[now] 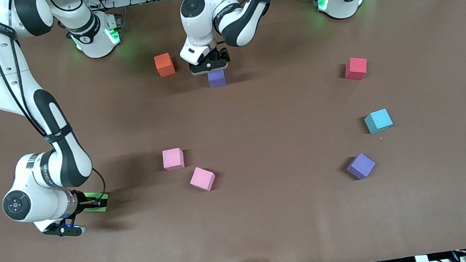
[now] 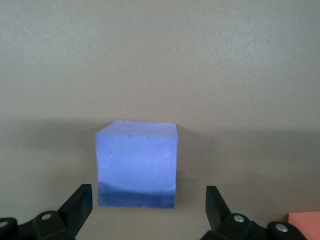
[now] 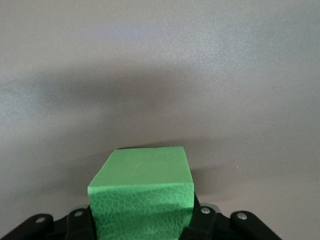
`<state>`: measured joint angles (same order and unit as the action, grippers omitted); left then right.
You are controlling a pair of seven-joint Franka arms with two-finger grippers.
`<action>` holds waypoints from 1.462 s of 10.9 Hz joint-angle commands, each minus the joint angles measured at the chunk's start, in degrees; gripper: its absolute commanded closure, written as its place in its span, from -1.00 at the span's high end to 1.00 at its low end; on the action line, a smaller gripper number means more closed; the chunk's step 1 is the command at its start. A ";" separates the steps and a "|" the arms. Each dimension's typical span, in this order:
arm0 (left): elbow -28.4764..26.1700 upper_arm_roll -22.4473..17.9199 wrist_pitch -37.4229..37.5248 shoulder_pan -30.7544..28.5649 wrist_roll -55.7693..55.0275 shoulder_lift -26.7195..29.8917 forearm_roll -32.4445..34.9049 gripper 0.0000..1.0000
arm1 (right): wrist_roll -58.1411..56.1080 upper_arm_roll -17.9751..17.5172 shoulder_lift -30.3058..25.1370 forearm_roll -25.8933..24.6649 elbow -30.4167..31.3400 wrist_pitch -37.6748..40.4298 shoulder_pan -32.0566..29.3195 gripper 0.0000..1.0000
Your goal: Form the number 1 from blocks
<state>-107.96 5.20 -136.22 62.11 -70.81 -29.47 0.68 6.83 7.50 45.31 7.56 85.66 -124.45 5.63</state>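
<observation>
Bench is evenly lit from overhead; soft shadows are cast beside blocks and arms. Green glow is seen at arm bases. Wrist views are softer, slightly dim.

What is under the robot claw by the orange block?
A purple block sits on the brown table under the left claw, between its open fingers. From the front, the claw covers part of the block; what lies beneath the block cannot be seen.
</observation>
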 commanded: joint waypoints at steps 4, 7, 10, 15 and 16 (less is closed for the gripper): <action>0.98 -0.45 10.80 -1.37 0.05 5.66 0.29 1.00 | -0.24 0.59 -9.78 0.09 2.82 0.70 0.97 0.11; 2.58 -0.45 7.29 -2.96 0.67 1.79 0.90 1.00 | 0.37 0.59 -16.73 0.09 9.59 0.78 2.54 0.11; 2.75 -0.36 4.58 -2.96 0.76 0.21 0.90 1.00 | 2.38 0.50 -24.20 0.62 18.11 0.61 4.30 0.11; 3.10 -0.36 -0.53 -2.52 -0.03 -3.66 0.90 1.00 | 11.86 0.50 -26.24 0.88 22.00 0.78 6.32 0.11; 3.10 -0.28 -0.97 -2.43 -0.12 -4.19 0.90 1.00 | 13.11 0.59 -26.33 0.97 22.53 0.78 7.11 0.11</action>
<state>-106.14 4.86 -136.56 59.43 -70.67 -32.40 0.68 17.05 7.72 20.97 7.83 105.49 -122.92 11.36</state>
